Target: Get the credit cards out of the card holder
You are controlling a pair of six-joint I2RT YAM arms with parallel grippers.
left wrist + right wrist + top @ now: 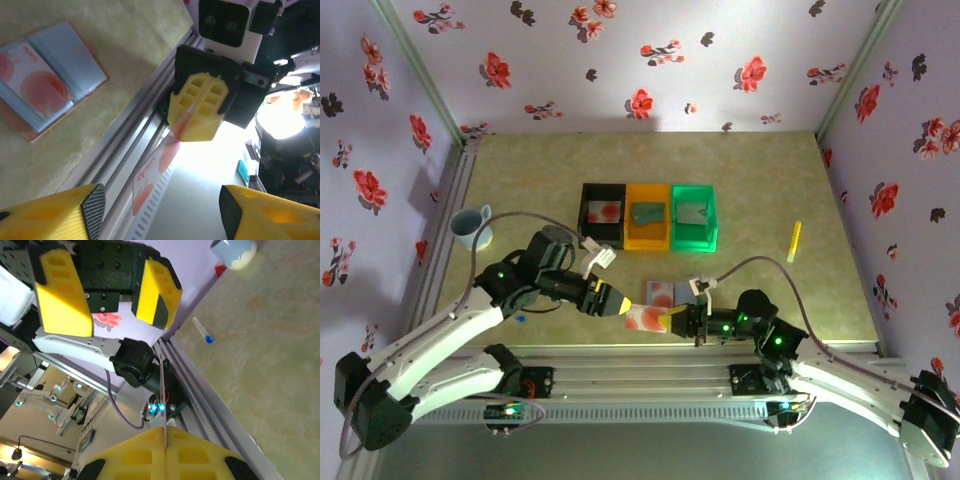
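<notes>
A credit card (645,318) hangs in the air over the table's near edge, with my right gripper (672,320) shut on one end of it. In the right wrist view it stands edge-on as a thin line (163,385) rising from the pressed yellow fingers (125,457). My left gripper (620,303) faces it, jaws open; the card (150,185) lies between the fingers (75,215), touching neither. The card holder (75,65) lies open on the table, blue-grey inside up, with another credit card (35,87) in its pocket.
Black (603,213), orange (648,215) and green (694,215) bins stand in a row behind; the black one holds a pale card with a red blotch. A blue mug (472,227) sits at the left, a yellow stick (795,240) at the right, a small blue-capped tube (202,330) near the rail.
</notes>
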